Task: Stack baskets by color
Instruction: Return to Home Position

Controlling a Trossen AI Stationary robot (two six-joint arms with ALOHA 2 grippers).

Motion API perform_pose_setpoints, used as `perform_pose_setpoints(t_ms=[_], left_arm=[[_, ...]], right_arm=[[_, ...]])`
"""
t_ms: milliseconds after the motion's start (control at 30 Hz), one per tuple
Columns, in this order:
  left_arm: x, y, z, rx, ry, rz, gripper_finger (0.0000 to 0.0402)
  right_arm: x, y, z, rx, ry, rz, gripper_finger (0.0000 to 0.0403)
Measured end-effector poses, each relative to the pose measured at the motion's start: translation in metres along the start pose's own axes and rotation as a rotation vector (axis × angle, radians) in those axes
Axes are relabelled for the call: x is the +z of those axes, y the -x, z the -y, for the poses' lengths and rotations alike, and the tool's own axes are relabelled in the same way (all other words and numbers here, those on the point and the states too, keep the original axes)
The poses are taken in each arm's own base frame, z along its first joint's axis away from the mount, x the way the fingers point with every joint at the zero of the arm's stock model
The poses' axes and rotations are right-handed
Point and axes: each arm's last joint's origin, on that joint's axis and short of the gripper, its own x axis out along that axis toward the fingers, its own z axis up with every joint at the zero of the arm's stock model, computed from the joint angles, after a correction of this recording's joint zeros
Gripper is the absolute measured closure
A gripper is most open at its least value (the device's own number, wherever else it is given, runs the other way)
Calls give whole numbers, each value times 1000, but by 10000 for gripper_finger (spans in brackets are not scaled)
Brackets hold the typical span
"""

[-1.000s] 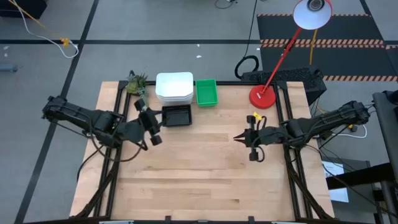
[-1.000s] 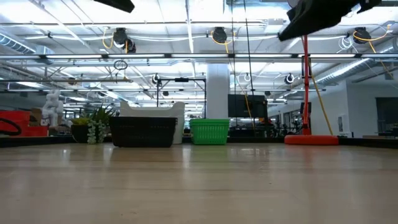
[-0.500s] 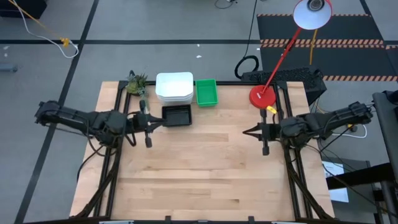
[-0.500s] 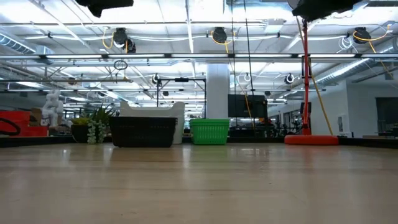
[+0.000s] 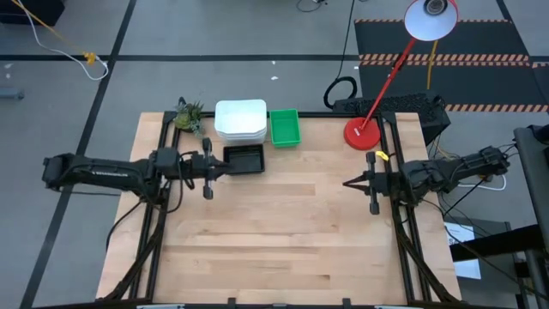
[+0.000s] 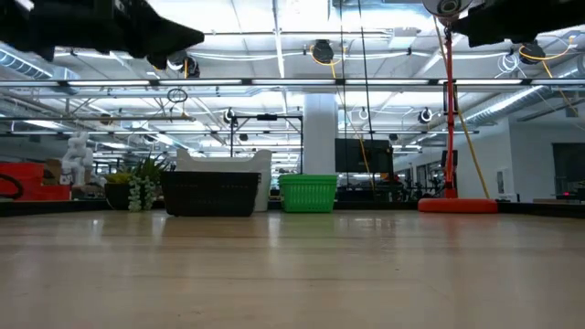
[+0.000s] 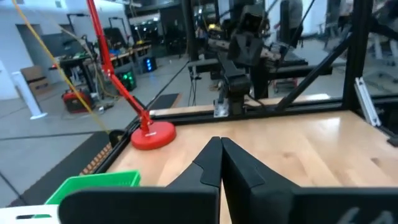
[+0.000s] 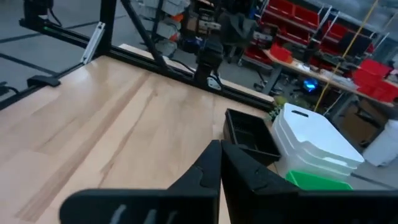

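Caught solid white, plain and unpatterned, on the white baskets [image 5: 240, 120]. Picked out bright green mesh on the green baskets [image 6: 308, 194] and black mesh on the black baskets [image 6: 210, 194]. Read pale blond wood, striped in long planks, across the surface [image 5: 274, 232], edged by a black frame [image 5: 317, 113]. Noted vivid red on the lamp base [image 5: 362, 134] and the lamp stem [image 5: 390, 73], white on the lamp shade [image 5: 431, 19]. Found near-black on the left end effector [image 5: 221, 166] and the right end effector [image 5: 347, 182], plus a yellow tag [image 5: 380, 156] by the right one. Spotted green on the plant sprig [image 5: 189, 114], grey on the floor [image 5: 214, 77], orange-and-black hazard stripes on the mat [image 5: 446, 58].
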Motion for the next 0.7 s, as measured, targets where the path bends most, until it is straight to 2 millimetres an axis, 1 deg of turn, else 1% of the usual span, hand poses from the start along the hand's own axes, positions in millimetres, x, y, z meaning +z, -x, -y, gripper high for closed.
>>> perform_pose_setpoints(t_ms=[133,233,500,600,700], left_arm=[[-21,5,-9,17,39,6,395],[-32,9,-13,12,65,11,395],[-58,19,-10,-28,108,11,395],[-65,21,-9,-30,114,-11,399],[-67,22,-8,-41,102,-15,393]], right_arm=[[-13,-3,-4,-6,5,20,402],[-25,-7,-9,-6,-4,21,403],[-59,-15,-21,8,-13,46,403],[-65,-15,-23,6,-5,54,403],[-67,-15,-23,0,9,72,403]])
